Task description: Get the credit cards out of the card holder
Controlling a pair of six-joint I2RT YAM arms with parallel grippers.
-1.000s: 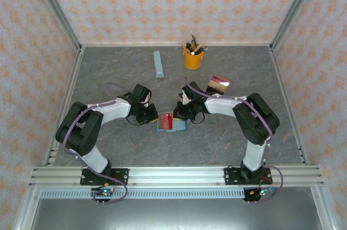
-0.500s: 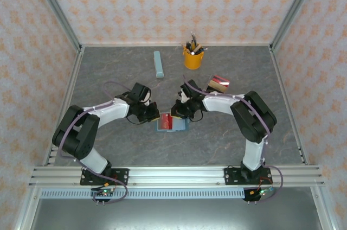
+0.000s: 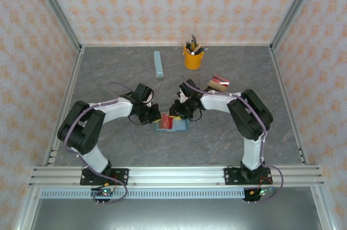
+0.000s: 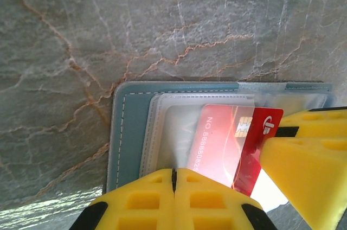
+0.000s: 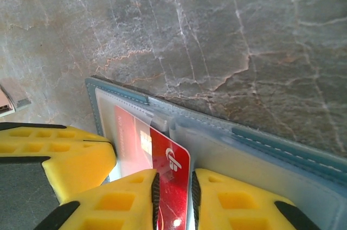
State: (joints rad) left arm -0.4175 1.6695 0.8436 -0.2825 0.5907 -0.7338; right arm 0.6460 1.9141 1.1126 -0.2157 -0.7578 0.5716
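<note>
Credit-card extraction is under way: the red card juts from the card holder, its free edge in the narrow gap between the slightly parted right fingers. The left fingers, pressed together, seem to pin the holder just beside it. The next move calls for a pinch and a steady outward pull.

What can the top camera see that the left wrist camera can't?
Top camera extras: the yellow pen cup, the pale blue bar and some loose cards lying farther back. Left wrist extras: the numbers printed on the red card, the clear pockets and the white stitching on the teal card holder. Shared: the teal card holder lying open with the red card sticking out of it.
</note>
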